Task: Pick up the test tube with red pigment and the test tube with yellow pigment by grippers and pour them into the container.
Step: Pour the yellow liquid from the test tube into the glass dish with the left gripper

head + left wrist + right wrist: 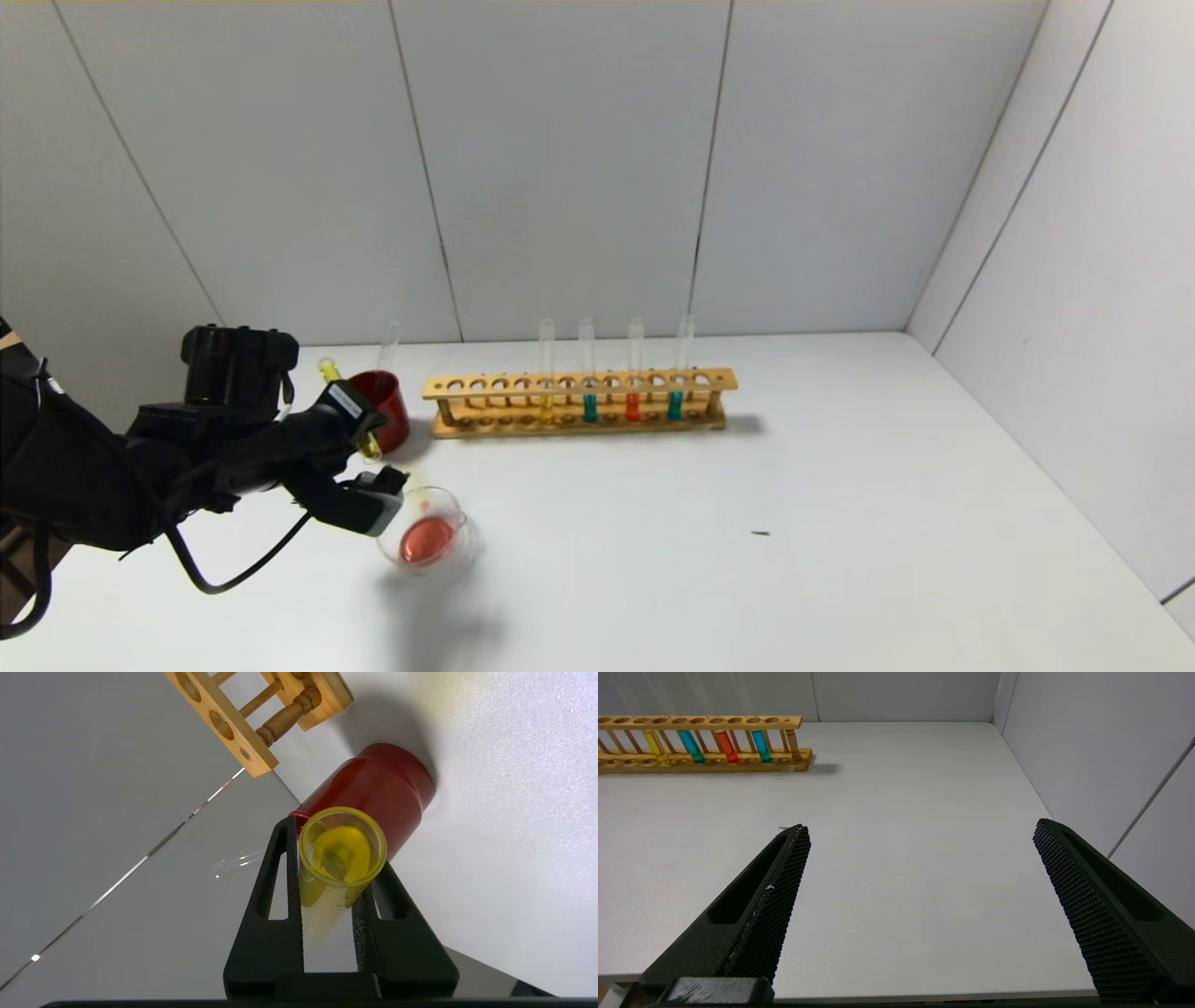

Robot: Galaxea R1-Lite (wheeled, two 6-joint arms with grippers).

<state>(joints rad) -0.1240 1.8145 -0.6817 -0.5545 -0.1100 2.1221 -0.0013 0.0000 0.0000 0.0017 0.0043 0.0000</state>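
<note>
With red liquid already in the container point(428, 539), the left gripper point(373, 467) pinches the test tube with yellow pigment point(340, 858) tilted just beside it, mid-pour, while the right gripper point(920, 840) idles spread wide.

We see the yellow tube point(342, 851) clamped between the left gripper point(327, 905) fingers, tilted steeply with its yellow end raised toward the back and its mouth aimed down at the dish point(428, 530). The dish sits on the table just beside the gripper, holding red liquid. In the rack, 1 red tube point(633, 369) stands upright between 2 teal ones. The right gripper point(920, 840) hangs spread wide.
</note>
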